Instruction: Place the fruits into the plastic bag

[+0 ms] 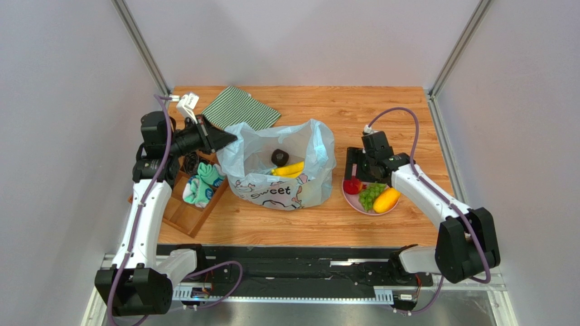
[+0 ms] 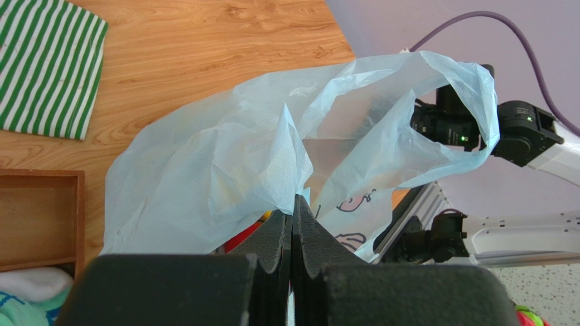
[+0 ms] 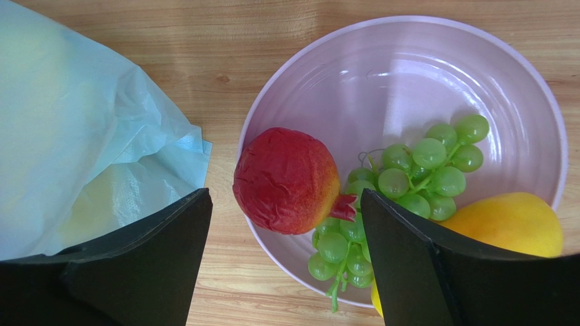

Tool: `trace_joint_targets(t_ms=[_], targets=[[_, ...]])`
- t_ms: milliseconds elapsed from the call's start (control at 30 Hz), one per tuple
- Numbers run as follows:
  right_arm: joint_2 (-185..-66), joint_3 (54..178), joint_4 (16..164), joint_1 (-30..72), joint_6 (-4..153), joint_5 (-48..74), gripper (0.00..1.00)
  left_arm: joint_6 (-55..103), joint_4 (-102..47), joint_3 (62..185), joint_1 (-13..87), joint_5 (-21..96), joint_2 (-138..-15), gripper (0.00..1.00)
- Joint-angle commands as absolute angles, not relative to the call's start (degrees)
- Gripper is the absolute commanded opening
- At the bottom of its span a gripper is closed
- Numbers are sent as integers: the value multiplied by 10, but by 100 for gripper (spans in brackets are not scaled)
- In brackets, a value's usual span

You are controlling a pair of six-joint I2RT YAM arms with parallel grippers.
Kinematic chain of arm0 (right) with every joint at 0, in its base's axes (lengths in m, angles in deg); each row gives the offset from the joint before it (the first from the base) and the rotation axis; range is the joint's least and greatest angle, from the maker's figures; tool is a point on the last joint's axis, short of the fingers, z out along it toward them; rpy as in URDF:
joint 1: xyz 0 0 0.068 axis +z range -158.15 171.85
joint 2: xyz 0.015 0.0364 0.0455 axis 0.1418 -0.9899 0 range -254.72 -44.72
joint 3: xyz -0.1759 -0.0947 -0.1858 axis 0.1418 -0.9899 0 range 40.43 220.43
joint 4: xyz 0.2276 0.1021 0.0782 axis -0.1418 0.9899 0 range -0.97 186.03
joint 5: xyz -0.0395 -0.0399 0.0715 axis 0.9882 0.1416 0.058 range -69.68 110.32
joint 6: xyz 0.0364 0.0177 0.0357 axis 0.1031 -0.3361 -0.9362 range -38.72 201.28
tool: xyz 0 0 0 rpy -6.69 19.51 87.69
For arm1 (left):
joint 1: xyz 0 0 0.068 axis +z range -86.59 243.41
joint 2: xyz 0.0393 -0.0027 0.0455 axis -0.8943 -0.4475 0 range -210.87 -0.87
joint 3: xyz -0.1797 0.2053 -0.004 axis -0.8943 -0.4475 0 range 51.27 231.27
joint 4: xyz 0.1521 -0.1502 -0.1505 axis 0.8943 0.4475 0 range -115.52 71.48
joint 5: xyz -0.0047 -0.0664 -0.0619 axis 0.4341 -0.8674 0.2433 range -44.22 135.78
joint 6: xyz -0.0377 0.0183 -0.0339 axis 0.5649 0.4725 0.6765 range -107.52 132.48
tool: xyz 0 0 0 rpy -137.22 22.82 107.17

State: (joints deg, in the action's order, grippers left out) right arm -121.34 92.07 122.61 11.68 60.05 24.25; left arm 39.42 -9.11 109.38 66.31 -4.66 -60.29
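The pale-blue plastic bag (image 1: 282,170) stands open mid-table with a dark avocado (image 1: 280,157) and a yellow banana (image 1: 288,169) inside. My left gripper (image 1: 228,140) is shut on the bag's left rim (image 2: 289,173) and holds it up. The pink plate (image 1: 397,208) at the right holds a red fruit (image 1: 352,185), green grapes (image 1: 372,195) and an orange-yellow mango (image 1: 386,200). My right gripper (image 3: 286,204) is open above the plate's left edge, its fingers on either side of the red fruit (image 3: 286,180), with grapes (image 3: 415,166) and mango (image 3: 507,224) beside.
A green striped cloth (image 1: 242,109) lies at the back left. A wooden tray (image 1: 187,214) at the left holds rolled teal-white socks (image 1: 203,183). Metal frame posts stand at the back corners.
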Motion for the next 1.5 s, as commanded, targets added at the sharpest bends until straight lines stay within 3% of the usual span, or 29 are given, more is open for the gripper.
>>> trace_joint_targets(t_ms=[0,733,833,1033,1467], targets=[[-1240,918,1192,119,599,230,85,397,-113,1094,667,-49,-595,0],[-1273,906,1198,129,592,268,82,397,-113,1094,668,-50,-596,0],[-1279,905,1195,129,591,266,77,398,-113,1094,668,-50,-596,0],[-1273,906,1195,129,590,267,53,397,-114,1093,668,-50,-596,0],[-1207,901,1194,130,589,283,43,398,-113,1094,667,-50,-596,0]])
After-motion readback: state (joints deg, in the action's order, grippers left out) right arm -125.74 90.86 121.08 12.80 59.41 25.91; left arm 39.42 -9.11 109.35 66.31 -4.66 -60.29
